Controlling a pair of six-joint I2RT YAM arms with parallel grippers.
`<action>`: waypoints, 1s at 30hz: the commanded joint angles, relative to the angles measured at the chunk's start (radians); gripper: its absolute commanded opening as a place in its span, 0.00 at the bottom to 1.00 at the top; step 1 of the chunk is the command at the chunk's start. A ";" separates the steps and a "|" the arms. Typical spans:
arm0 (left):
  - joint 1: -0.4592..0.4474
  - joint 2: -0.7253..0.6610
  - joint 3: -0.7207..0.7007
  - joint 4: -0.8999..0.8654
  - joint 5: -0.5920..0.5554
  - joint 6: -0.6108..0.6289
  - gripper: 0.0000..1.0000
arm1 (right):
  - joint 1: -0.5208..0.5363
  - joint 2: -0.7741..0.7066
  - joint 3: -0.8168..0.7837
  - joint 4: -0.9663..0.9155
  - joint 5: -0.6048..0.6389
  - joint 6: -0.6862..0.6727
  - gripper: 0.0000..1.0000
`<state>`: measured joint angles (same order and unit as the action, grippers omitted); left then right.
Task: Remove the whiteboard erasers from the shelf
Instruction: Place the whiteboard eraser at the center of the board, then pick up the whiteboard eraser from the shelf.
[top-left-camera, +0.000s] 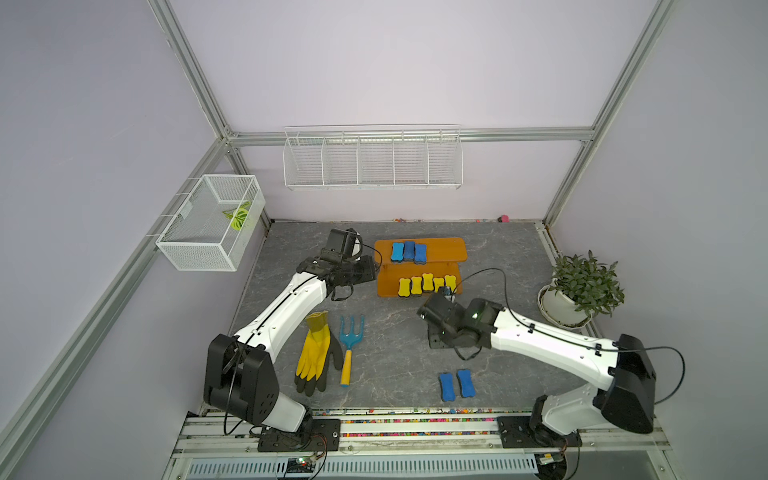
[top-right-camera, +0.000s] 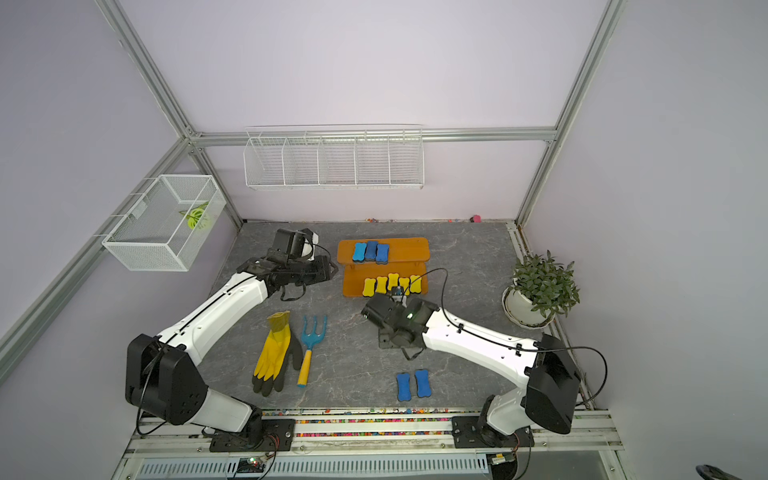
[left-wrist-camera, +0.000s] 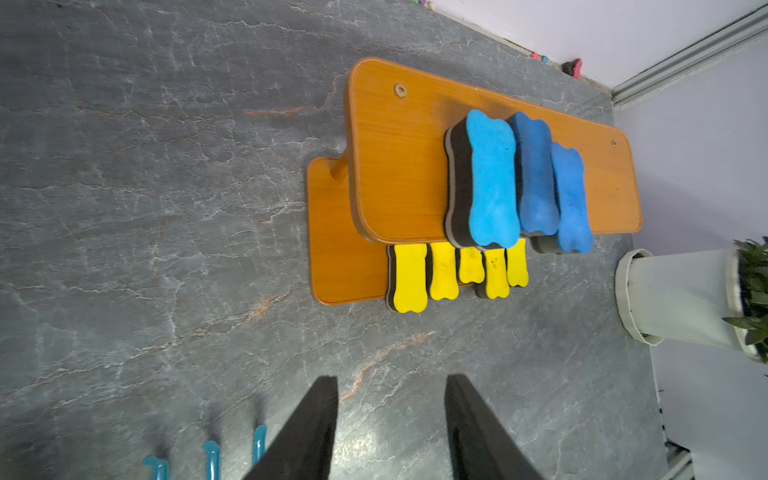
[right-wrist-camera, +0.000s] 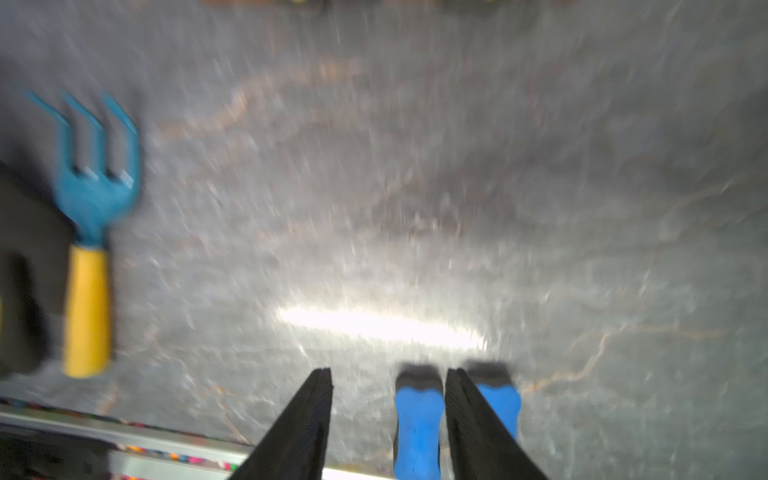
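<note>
Jaws parted and empty, the left gripper (left-wrist-camera: 390, 378), on the nearer arm, faces the blue erasers (left-wrist-camera: 492, 178) on the shelf (left-wrist-camera: 399, 166), their long axes along its reach.

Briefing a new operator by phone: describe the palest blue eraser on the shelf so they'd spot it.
Find the orange-brown shelf at the table's back. Three blue erasers sit on its upper board. The palest eraser is the end one nearest the left arm, brighter than its two darker neighbours.

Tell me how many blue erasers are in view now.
5 blue erasers: three on the upper board of the shelf, two on the table by its front edge; none seems hidden.
</note>
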<state>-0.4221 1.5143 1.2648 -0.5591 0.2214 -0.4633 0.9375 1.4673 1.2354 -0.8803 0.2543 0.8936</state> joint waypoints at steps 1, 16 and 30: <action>-0.004 0.033 0.062 -0.019 0.034 -0.004 0.44 | -0.117 0.015 0.078 0.059 -0.042 -0.168 0.51; -0.003 0.148 0.215 -0.054 0.088 0.028 0.41 | -0.436 0.396 0.552 0.173 -0.338 -0.369 0.47; -0.003 0.338 0.479 -0.161 0.159 0.046 0.30 | -0.501 0.358 0.458 0.265 -0.446 -0.401 0.46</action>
<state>-0.4221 1.8088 1.6882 -0.6724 0.3603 -0.4461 0.4461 1.8782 1.7363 -0.6510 -0.1593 0.5129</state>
